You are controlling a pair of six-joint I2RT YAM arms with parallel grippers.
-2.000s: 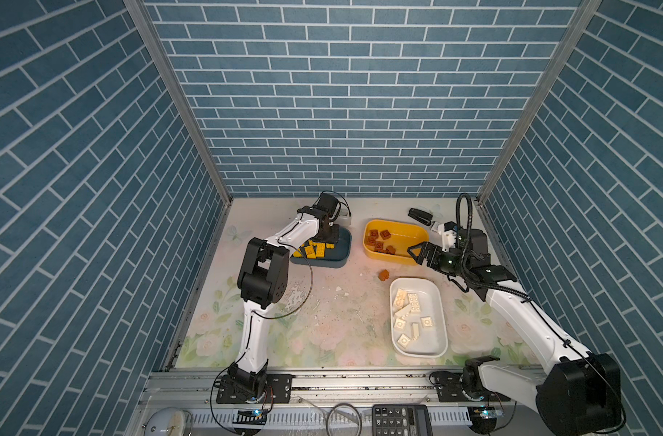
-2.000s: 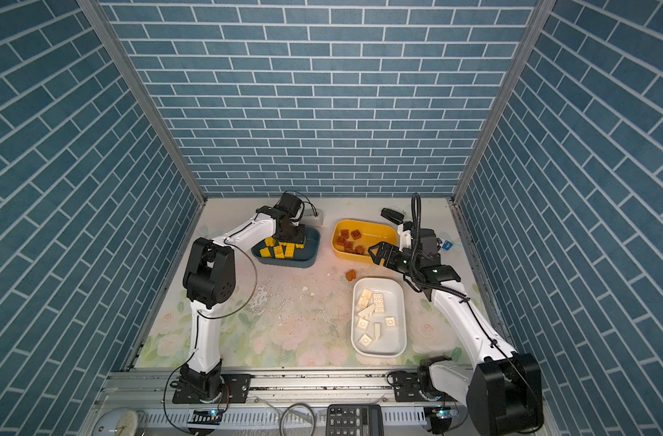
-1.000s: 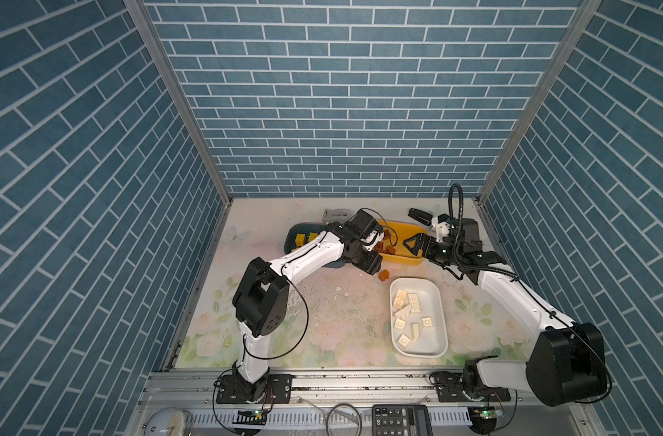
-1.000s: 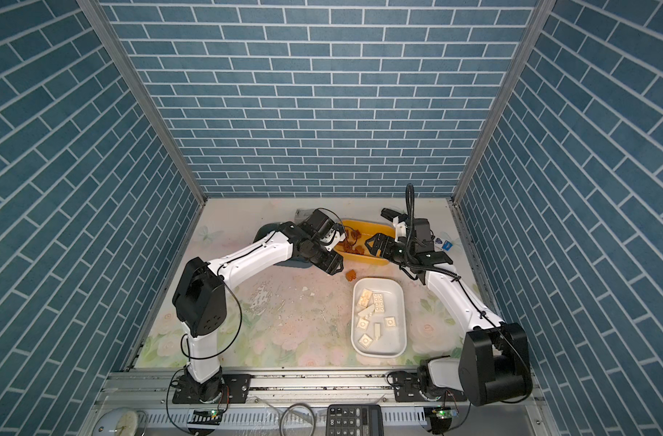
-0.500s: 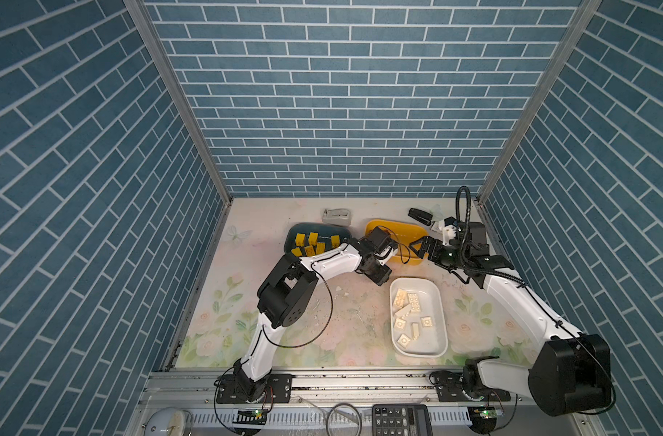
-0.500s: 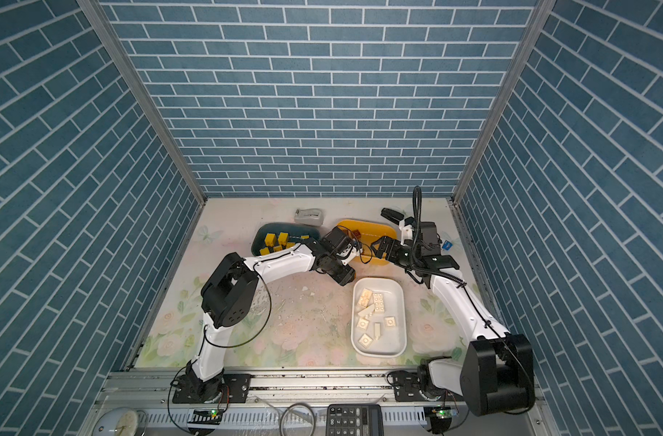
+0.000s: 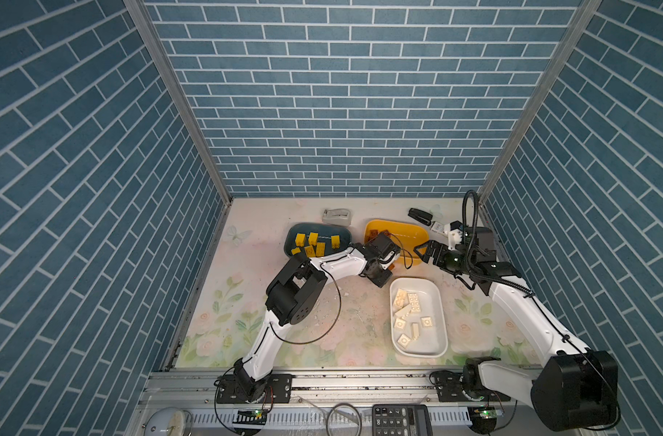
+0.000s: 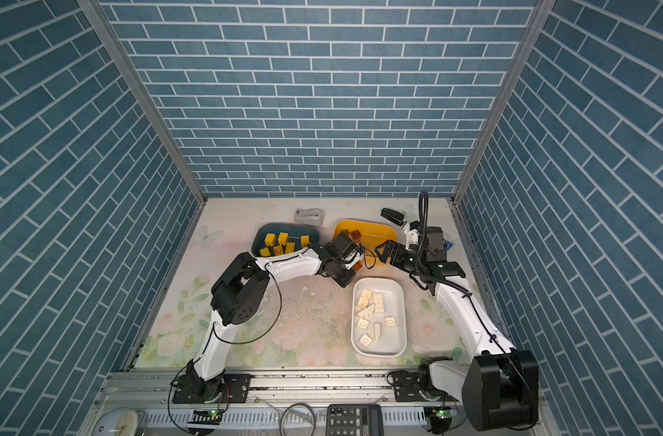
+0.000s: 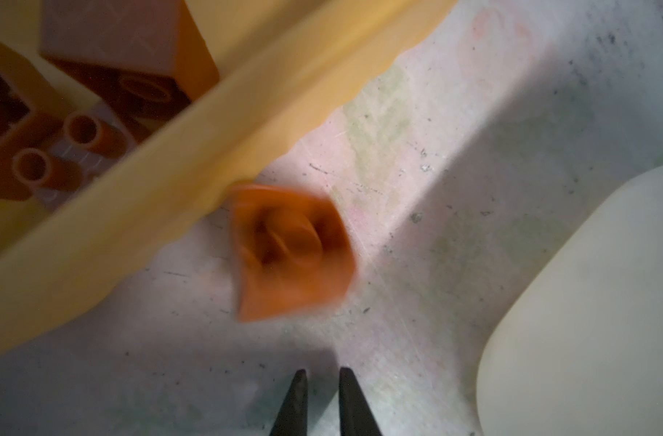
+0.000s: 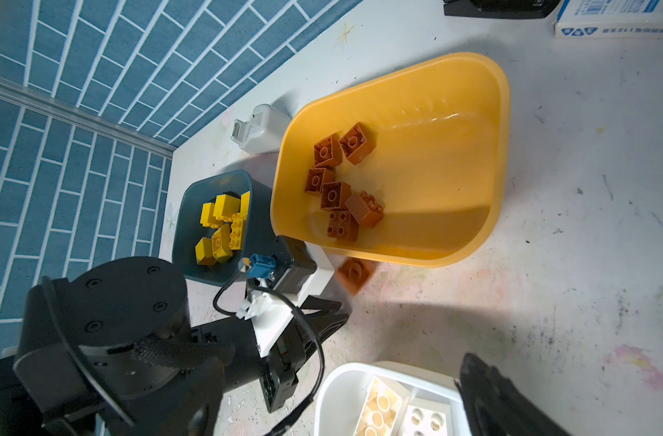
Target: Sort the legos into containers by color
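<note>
**One brown brick outside the tubs, L jaws shut on nothing**

One reddish-brown brick point(image 9: 290, 256) is seen on the tabletop point(image 7: 341, 313), just beside the outer wall of the yellow tub point(image 10: 503, 151), on the side facing the white tub point(image 7: 439, 302). It is blurred in the L wrist view. Whether it touches the tub can't be told.

L jaws: closed, w/ only a thin slit btwn the two dark fingertips point(image 9: 294, 400) and nothing gripped. The tips are set low over the tabletop, a little short of the loose brick and apart from it. The L arm is stretched across the middle in both top views, w/ its wrist nr the yellow tub's corner.

R jaws: spread wide and empty, held above the tabletop by the near right edge of the yellow tub, as shown in both top views. Both fingers are caught in the R wrist view.

Sorted so far:
- Six reddish-brown bricks point(image 10: 337, 181) are bunched in the yellow tub.
- Several yellow bricks point(image 7: 313, 238) are piled in the dark blue tub point(image 10: 186, 211).
- Cream-white bricks point(image 7: 409, 302) are spread in the white tub.

Misc: a grey tape dispenser point(image 7: 335, 217) is set behind the blue tub. A black stapler point(image 7: 420, 216) is set behind the yellow one.
</note>
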